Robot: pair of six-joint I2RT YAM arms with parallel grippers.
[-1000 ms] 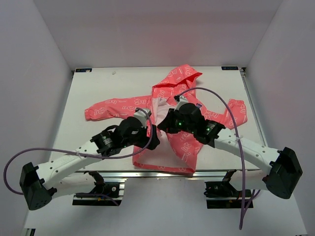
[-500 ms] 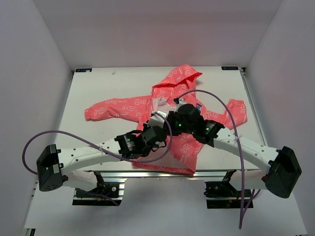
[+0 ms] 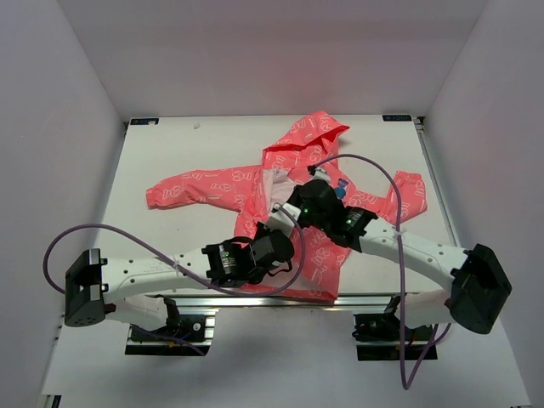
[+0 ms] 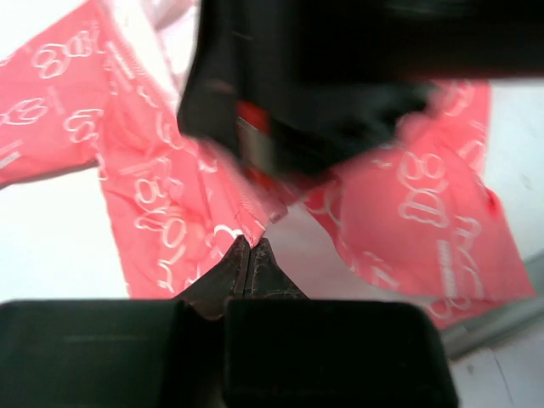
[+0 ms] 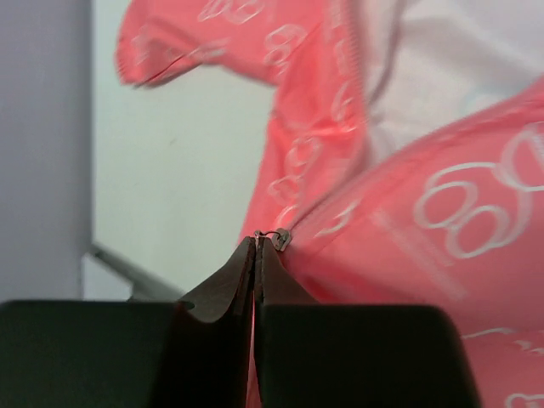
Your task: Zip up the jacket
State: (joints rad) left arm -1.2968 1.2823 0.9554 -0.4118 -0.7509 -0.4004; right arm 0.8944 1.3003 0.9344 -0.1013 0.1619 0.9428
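Observation:
The coral-pink jacket (image 3: 310,136) lies open on the white table (image 3: 170,144), hood to the far side, sleeves spread left and right. White lining shows at the chest, and a small blue emblem (image 3: 342,183) sits beside my right arm. My right gripper (image 5: 257,242) is shut on the zipper pull, the metal slider (image 5: 282,238) right at its tips. My left gripper (image 4: 249,244) is shut with a corner of the jacket's front edge (image 4: 253,223) pinched at its tips. Over the lower front the left gripper (image 3: 285,236) and the right gripper (image 3: 287,214) are close together. The right gripper's black body (image 4: 306,85) looms just beyond.
The table's near edge with its metal rail (image 3: 255,302) runs just below the jacket's hem. Purple cables (image 3: 374,166) loop off both arms over the jacket and the table. White walls enclose the table on three sides.
My left gripper moved right from the jacket's left front to its lower middle and went from open to shut on the fabric. My right gripper, still shut, shifted slightly left.

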